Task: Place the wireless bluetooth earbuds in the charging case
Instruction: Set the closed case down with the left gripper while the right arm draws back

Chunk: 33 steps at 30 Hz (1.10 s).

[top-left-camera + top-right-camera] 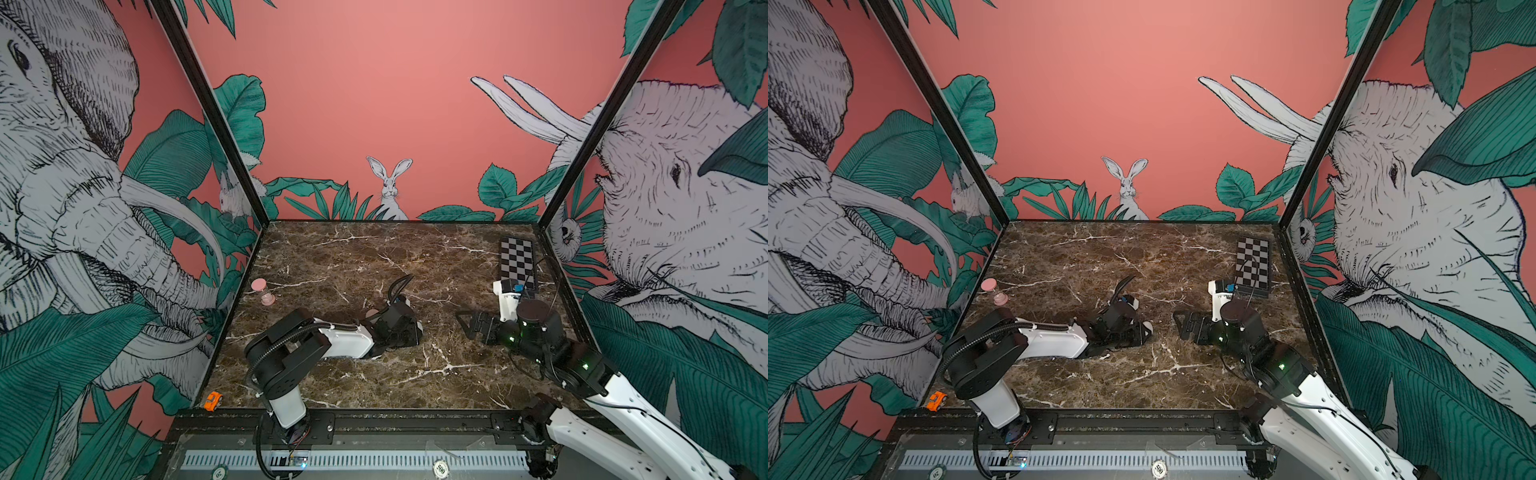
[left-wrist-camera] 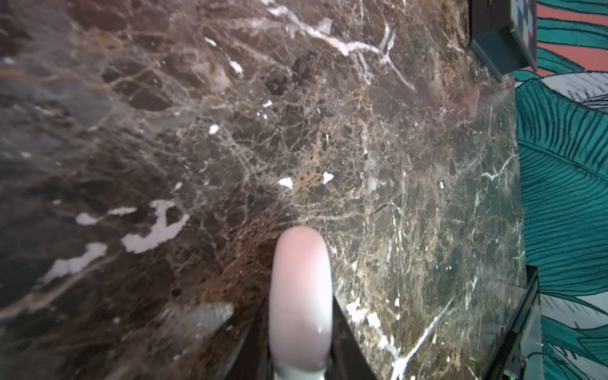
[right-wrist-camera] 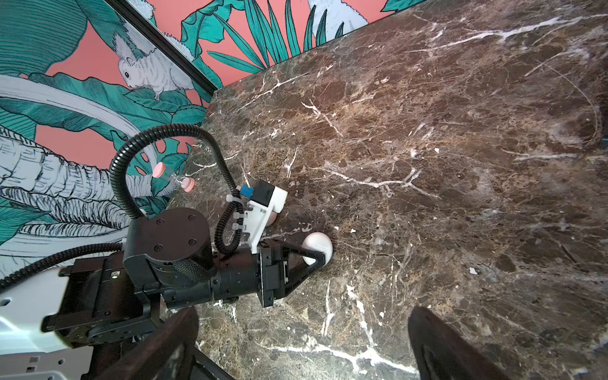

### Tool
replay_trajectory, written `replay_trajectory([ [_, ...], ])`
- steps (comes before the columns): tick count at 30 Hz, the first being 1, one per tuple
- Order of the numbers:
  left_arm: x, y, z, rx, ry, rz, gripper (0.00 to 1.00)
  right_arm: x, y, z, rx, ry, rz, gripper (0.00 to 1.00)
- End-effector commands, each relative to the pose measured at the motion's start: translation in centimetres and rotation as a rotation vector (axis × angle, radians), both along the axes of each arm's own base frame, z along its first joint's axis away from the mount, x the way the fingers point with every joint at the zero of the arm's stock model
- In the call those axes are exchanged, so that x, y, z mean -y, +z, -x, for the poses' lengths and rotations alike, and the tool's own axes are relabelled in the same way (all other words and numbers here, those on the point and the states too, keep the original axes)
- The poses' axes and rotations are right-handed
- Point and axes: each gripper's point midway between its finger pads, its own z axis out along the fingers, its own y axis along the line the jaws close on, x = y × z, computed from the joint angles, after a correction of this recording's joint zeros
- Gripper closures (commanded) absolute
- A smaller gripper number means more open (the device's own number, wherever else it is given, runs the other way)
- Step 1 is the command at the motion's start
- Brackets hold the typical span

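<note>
A pale round case (image 2: 299, 279) is being clamped by the left end effector (image 3: 318, 257) on the marble counter (image 1: 374, 257); the right end effector (image 3: 304, 316) is being held open, empty.

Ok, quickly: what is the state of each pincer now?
Left pincer: closed on a pale round case.
Right pincer: open, empty.

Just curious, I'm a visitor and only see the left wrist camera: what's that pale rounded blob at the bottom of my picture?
Observer: A round white case, pinched in the shut left jaws, close to the marble table.
Operator: Is the other arm helping?
Observer: No; the right jaws stand wide open and empty, apart from the case.
Operator: Anything else around?
Observer: A pink hourglass near the left wall.
</note>
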Motion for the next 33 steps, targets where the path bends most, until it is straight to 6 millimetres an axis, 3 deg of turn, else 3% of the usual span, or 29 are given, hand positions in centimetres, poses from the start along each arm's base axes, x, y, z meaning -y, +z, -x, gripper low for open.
replay_trajectory([
  [1,-1.0,-1.1,0.4,-0.042,-0.008,-0.074,0.78,0.0,0.6,0.0,0.029,0.001,-0.023,0.02],
  [3,-1.2,-0.9,0.5,-0.041,-0.013,-0.087,0.70,0.1,0.6,0.0,0.032,-0.001,-0.025,0.02],
  [7,-1.3,-0.6,0.3,-0.030,-0.009,-0.095,0.68,0.0,0.7,0.0,0.029,0.001,-0.025,0.02],
  [11,-1.3,-0.2,0.2,-0.031,-0.016,-0.102,0.55,-0.1,0.6,0.0,0.027,0.005,-0.030,0.02],
  [24,-2.4,0.7,-0.2,-0.025,-0.021,-0.120,0.51,-0.1,0.8,0.2,0.026,0.009,-0.038,0.02],
  [33,-2.3,2.7,-0.3,-0.006,-0.051,-0.123,0.47,-0.1,1.2,0.3,0.032,0.008,-0.047,0.02],
])
